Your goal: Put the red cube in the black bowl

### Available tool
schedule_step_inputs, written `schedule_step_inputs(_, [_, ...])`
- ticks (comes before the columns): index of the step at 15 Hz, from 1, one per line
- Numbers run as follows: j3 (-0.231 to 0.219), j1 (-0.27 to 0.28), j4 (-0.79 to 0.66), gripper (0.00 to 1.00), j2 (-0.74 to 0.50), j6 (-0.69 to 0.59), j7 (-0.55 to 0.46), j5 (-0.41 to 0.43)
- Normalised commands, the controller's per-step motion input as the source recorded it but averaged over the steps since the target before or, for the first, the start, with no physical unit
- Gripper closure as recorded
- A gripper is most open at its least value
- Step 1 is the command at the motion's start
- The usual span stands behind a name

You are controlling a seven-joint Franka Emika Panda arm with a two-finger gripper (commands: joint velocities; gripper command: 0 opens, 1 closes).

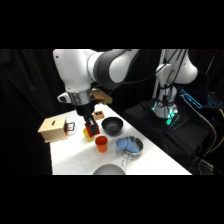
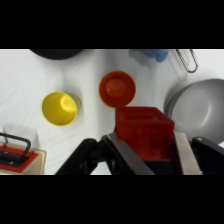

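Observation:
My gripper (image 2: 146, 150) is shut on the red cube (image 2: 144, 131), which fills the gap between the two fingers. In the side view the gripper (image 1: 91, 128) holds the red cube (image 1: 92, 131) well above the table, left of the black bowl (image 1: 112, 125). The bowl stands upright and nothing shows inside it. Only the black bowl's rim (image 2: 56, 52) shows at the top left edge of the wrist view.
An orange cup (image 2: 117, 89) and a yellow cup (image 2: 60, 108) stand below the gripper. A metal bowl with blue contents (image 1: 130, 145) is right of the orange cup (image 1: 101, 144). A wooden box (image 1: 52, 130) stands at the left, a grey bowl (image 2: 197, 107) near the front edge.

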Motion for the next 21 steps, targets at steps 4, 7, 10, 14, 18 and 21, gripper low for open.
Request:
schedule_step_inputs(4, [-0.050, -0.058, -0.62, 0.74, -0.52, 0.20, 0.05, -0.028])
schedule_step_inputs(7, [-0.051, -0.092, -0.57, 0.74, -0.43, 0.29, 0.03, -0.009])
schedule_step_inputs(10, [-0.055, -0.104, -0.50, 0.74, -0.37, 0.31, 0.02, -0.004])
schedule_step_inputs(14, [-0.062, -0.111, -0.44, 0.74, -0.34, 0.26, 0.01, 0.001])
schedule_step_inputs(18, [-0.037, -0.082, -0.41, 0.74, -0.32, 0.23, 0.01, 0.021])
schedule_step_inputs(21, [-0.011, -0.043, -0.40, 0.74, -0.29, 0.27, 0.03, 0.017])
